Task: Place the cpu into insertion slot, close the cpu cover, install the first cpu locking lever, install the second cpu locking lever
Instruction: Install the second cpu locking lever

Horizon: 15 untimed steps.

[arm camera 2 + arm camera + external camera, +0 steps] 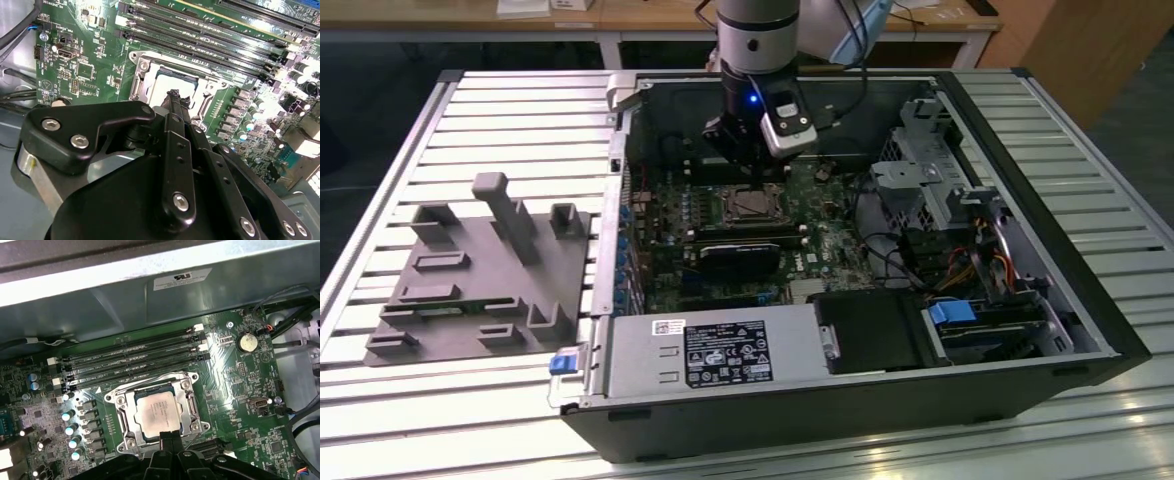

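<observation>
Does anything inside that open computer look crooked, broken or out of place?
Nothing stands out. In the first wrist view the cpu lies flat and square in the insertion slot, with the cpu cover down around it. The gripper sits at the slot's edge. The memory slots run straight and parallel.

Gripper (174, 95) linkage hides the cpu cover's (150, 95) near edge; fingertip contact unclear.

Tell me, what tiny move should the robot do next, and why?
Probably ease the gripper a little lower onto the cover's edge. The cpu already lies in the insertion slot with the cpu cover down around it, and the shut tips hover at that edge.
</observation>
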Motion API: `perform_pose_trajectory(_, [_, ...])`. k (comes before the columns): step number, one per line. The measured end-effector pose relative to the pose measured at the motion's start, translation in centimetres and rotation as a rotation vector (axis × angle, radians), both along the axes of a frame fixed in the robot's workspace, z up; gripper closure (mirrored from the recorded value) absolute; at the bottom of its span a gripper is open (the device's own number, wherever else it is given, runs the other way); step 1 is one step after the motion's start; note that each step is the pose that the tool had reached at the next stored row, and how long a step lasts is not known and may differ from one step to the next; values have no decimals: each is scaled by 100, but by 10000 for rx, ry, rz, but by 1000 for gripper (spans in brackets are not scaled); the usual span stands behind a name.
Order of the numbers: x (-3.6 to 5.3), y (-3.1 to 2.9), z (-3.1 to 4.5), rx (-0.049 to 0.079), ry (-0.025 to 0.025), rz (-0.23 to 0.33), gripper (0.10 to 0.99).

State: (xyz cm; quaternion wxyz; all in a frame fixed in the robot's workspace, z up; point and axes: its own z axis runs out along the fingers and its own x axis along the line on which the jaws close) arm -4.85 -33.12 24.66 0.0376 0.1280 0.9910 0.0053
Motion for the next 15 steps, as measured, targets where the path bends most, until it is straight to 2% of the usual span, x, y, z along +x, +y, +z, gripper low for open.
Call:
perform_pose_trajectory(8, [0, -61, -1, 2, 0, -2, 984])
perform_pose_trajectory(15, [0, -191, -1, 1, 0, -2, 984])
